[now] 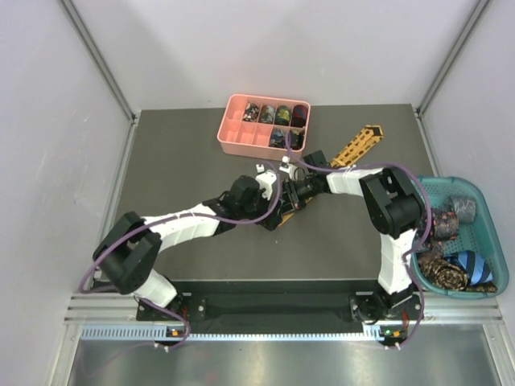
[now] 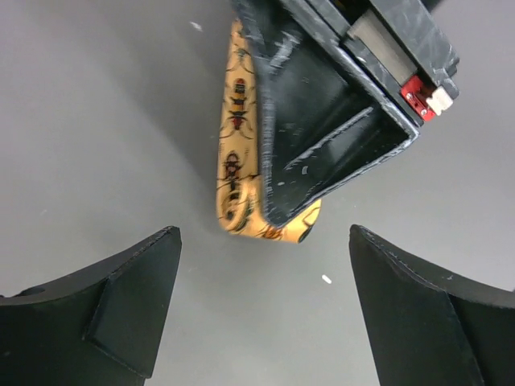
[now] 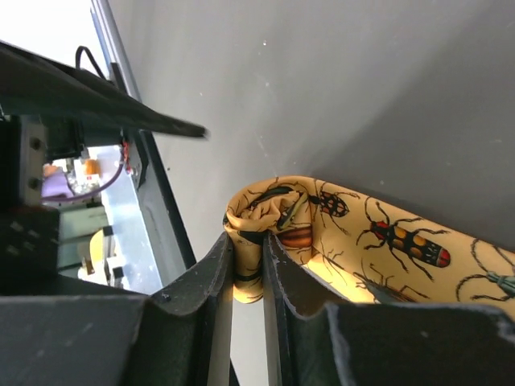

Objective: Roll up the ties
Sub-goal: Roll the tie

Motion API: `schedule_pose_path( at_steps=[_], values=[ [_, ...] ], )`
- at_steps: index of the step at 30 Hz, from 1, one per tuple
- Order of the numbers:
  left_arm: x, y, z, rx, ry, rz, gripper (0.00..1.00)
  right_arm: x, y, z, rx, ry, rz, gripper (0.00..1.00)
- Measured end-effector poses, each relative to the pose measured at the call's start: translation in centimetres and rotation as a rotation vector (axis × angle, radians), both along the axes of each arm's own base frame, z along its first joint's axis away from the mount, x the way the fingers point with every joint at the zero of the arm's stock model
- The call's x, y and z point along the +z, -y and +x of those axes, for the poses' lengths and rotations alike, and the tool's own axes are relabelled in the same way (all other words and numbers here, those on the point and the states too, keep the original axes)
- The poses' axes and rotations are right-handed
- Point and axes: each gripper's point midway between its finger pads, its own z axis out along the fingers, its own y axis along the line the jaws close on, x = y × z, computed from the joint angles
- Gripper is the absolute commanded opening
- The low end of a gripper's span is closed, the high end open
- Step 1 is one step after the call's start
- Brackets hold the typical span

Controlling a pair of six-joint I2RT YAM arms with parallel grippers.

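The yellow tie (image 1: 358,146) lies on the table (image 1: 177,161) and runs from the middle toward the far right. Its near end is folded over, and the right pincer (image 3: 248,241) is clamped on this fold. The left pincer (image 2: 264,235) hangs just beside the same end, its fingers wide apart, holding nothing. I judge the rolling is only at its start. The next move calls for the right wrist to turn and wind the fabric, while the left pincer steadies the coil.
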Motion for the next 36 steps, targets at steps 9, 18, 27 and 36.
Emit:
schedule_pose_path(
  at_steps=[9,18,27,36],
  values=[
    [-2.7,2.2,0.5,-0.063,0.006,0.097,0.92,-0.1,0.8,0.4,0.006,-0.010,-0.004,0.00],
    [-4.1,3.4,2.5,-0.084,0.031,0.175,0.89,-0.5,1.4,1.2,0.002,-0.011,-0.021,0.00],
    [-5.6,3.2,1.8,-0.127,0.010,0.238,0.71,-1.2,1.7,2.3,0.001,0.001,-0.060,0.00],
    [-5.8,3.3,1.6,-0.151,0.017,0.278,0.52,-2.2,2.2,2.8,-0.001,-0.007,-0.096,0.03]
  ],
)
